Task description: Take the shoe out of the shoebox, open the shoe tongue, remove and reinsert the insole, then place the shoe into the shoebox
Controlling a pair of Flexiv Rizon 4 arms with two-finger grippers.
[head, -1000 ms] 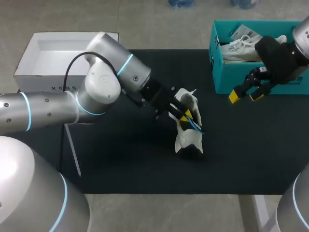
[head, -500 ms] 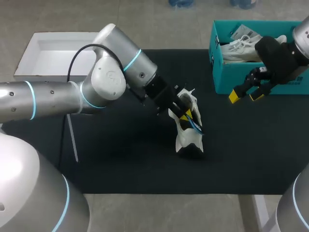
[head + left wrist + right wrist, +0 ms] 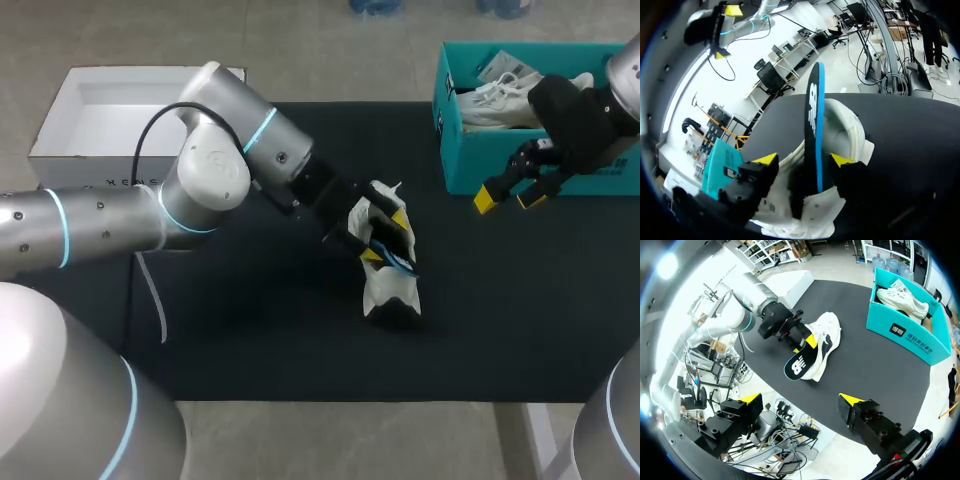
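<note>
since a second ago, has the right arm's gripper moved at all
No. In the head view the yellow-tipped right gripper hangs where it was, just in front of the teal cardboard shoebox, at its near wall, fingers open.

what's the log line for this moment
step: insole | left claw: at shoe on mat, insole sticking out, grip unclear | right claw: open, empty, by shoebox

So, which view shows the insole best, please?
The right wrist view: the insole faces it broadside, sticking out of the shoe. The left wrist view shows it only edge-on; the head view, just a blue sliver.
</note>
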